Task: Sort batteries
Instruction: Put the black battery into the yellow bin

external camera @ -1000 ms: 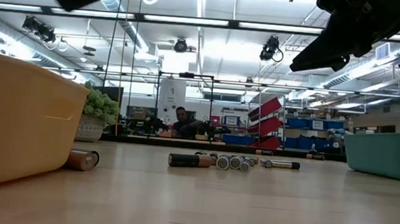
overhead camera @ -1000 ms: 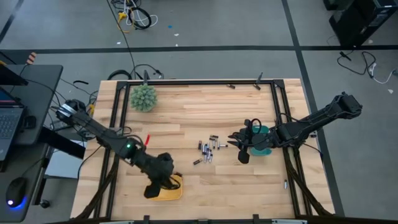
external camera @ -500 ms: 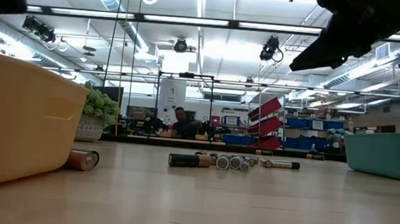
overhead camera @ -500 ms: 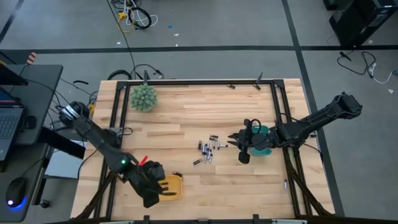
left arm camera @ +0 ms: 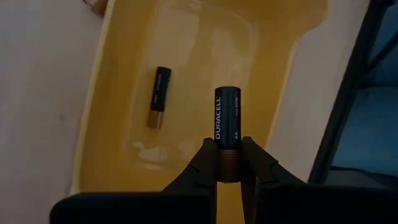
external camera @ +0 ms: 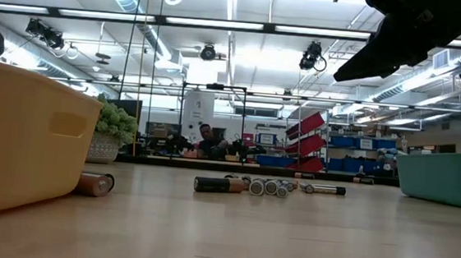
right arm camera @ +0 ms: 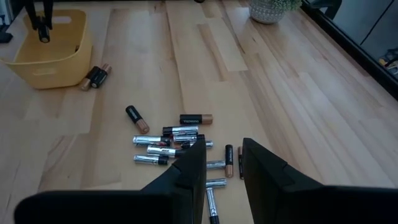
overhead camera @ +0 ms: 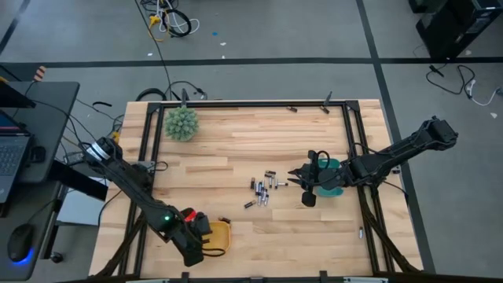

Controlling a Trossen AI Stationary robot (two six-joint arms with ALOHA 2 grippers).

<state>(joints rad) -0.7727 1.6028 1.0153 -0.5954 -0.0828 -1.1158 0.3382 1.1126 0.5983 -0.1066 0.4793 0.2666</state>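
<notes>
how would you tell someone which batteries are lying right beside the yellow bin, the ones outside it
Start at the yellow bin near the table's front left corner. Just outside its wall, on the bare wood toward the middle pile of batteries, lie two batteries side by side, dark with copper ends. Unlike the clustered cells, they lie apart from the pile, and unlike the battery in the bin, they rest on the table.

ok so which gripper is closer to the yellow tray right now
Left. The left gripper hangs directly over the yellow tray, pinching a black battery. The right gripper is across the table, beside the teal tray, past the loose batteries.
</notes>
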